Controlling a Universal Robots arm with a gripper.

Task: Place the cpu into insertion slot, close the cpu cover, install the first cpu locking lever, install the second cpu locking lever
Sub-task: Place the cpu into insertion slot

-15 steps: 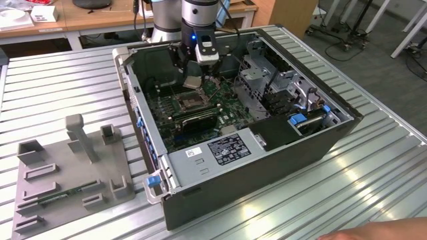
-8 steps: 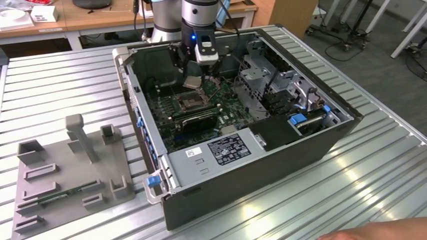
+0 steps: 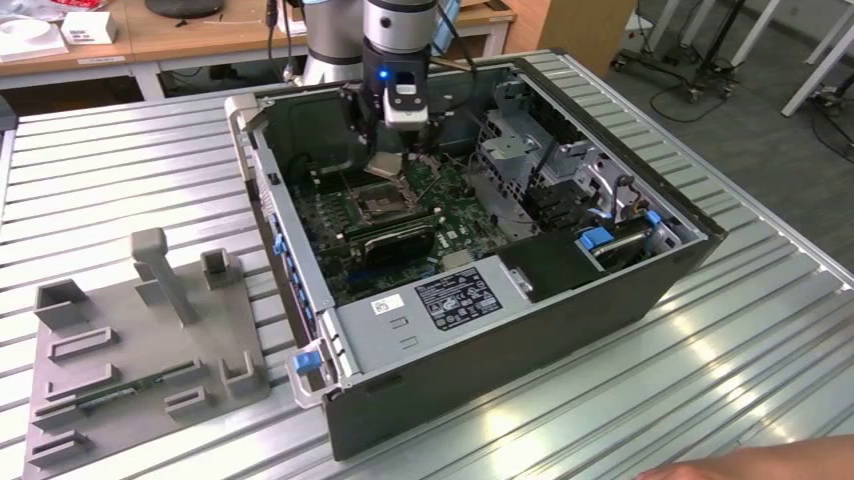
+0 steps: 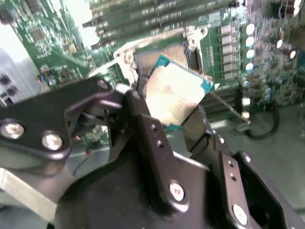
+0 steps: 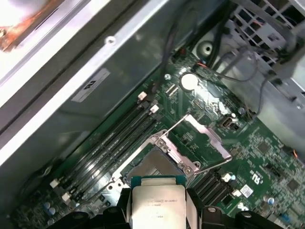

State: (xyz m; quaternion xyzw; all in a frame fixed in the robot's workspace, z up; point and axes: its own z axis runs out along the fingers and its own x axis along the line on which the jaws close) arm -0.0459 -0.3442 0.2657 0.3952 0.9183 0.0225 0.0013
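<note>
Inside the open computer case (image 3: 441, 400), the gripper (image 3: 386, 166) is clamping the cpu (image 3: 386, 164) by two opposite edges. In both wrist views the black fingers (image 4: 148, 131) (image 5: 192, 207) are pressing against the chip's sides, spread only as far as the chip is wide, with its dull silver top (image 4: 174, 93) (image 5: 157, 202) facing outward between them. Across the exterior view from its left, a grey fixture tray (image 3: 134, 350) is lying on the slatted metal table (image 3: 120, 170). The case is resting on its side at the centre of that table, with the green circuit board (image 3: 334, 215) exposed. A grey drive cage (image 3: 514, 150) is occupying the case toward the exterior view's right. A wooden desk (image 3: 200, 35) is standing behind the table, grey floor (image 3: 747, 110) is showing at the exterior view's right, and a hand (image 3: 754, 465) is entering at the lower corner on that side. The cpu is hanging above the board, near the insertion slot (image 3: 378, 205) (image 5: 150, 167) but not seated in it. In the first wrist view the socket is lying open just beyond the fingertips. The cpu cover (image 5: 206, 132) is standing swung back from the socket, on the side away from the gripper.
</note>
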